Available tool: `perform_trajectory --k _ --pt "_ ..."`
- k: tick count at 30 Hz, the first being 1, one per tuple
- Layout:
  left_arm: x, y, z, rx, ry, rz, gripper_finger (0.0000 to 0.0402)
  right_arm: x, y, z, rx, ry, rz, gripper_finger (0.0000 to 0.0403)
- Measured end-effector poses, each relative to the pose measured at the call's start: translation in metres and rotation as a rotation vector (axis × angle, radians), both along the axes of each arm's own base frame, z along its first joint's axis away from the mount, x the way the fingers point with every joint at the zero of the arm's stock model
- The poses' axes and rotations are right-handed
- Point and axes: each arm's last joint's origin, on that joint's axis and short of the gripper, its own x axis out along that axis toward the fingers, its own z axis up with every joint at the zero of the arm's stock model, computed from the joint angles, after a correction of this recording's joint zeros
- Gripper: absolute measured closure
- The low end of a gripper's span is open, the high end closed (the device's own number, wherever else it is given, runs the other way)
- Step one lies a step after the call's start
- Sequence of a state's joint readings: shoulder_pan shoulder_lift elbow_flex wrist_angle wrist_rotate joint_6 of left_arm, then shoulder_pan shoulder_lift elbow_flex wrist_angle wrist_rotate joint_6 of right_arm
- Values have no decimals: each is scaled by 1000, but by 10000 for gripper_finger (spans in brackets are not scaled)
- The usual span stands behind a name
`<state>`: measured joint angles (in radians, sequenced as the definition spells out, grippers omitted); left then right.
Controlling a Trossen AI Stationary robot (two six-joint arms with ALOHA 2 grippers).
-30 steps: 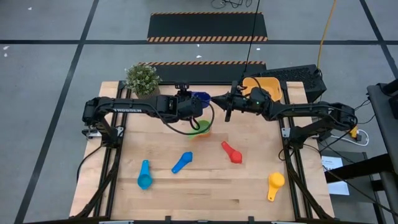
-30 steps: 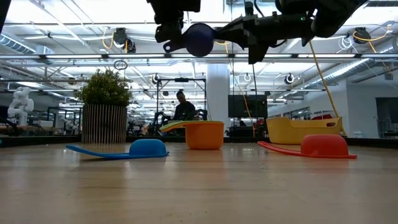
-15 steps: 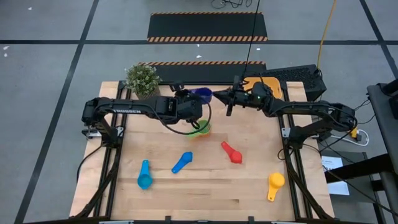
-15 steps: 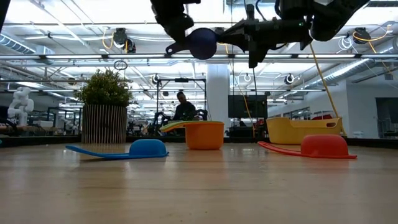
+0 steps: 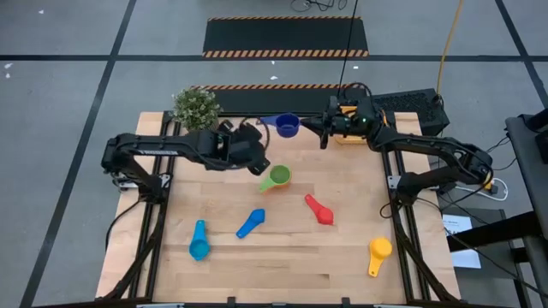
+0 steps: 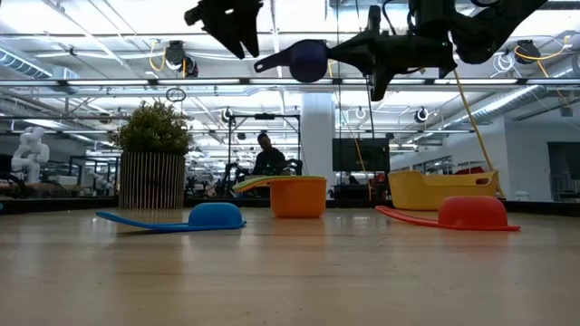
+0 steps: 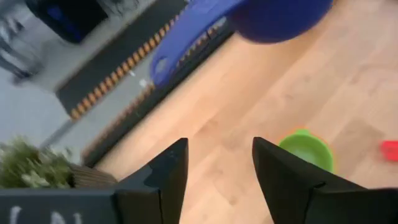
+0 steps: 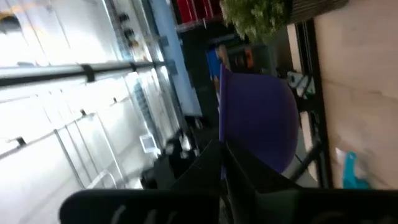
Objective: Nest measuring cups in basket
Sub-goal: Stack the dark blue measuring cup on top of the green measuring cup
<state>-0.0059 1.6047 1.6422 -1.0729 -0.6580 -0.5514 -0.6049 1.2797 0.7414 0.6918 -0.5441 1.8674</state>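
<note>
A dark blue measuring cup point(image 5: 287, 127), a smooth plastic scoop with a round bowl and a short flat handle, was held in the air near the far edge of the table. It was gripped at the bowl's rim by the right gripper point(image 5: 323, 132), whose fingers were closed on it. In the low view the cup point(image 6: 306, 61) hung high above the table with its handle pointing away from that gripper point(image 6: 370, 56).

The basket point(image 5: 349, 137), a low yellow-orange plastic bin with rounded corners, sat at the far right of the table and was mostly hidden under the right arm in the high view. In the low view its wall point(image 6: 442, 190) was seen, but what lay inside could not be told.

A green cup point(image 5: 276, 178) was nested inside an orange cup point(image 6: 298, 196), whose straight wall showed only in the low view; the green handle point(image 6: 256, 182) stuck out over the orange rim.

The left gripper point(image 5: 259, 141) hovered beside the dark blue cup, apart from it, with its fingers spread and nothing between them.

A red cup point(image 5: 320, 210), a blue cup point(image 5: 250, 224), a teal cup point(image 5: 199, 241) and a yellow cup point(image 5: 378, 254) lay scattered singly on the pale wooden table point(image 5: 282, 265). A potted green plant point(image 5: 196, 108) stood at the far left corner.
</note>
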Motion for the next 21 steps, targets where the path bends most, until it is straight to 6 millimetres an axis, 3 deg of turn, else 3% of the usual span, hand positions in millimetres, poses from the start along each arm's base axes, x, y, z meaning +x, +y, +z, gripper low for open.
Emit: perform_trajectory --k 12,21 --pt "-60 8 59 -82 -266 7 306 -10 -7 1 -127 -1 174 403" --pt "-87 38 74 -522 -477 69 311 -10 -1 12 -294 -88 192 403"
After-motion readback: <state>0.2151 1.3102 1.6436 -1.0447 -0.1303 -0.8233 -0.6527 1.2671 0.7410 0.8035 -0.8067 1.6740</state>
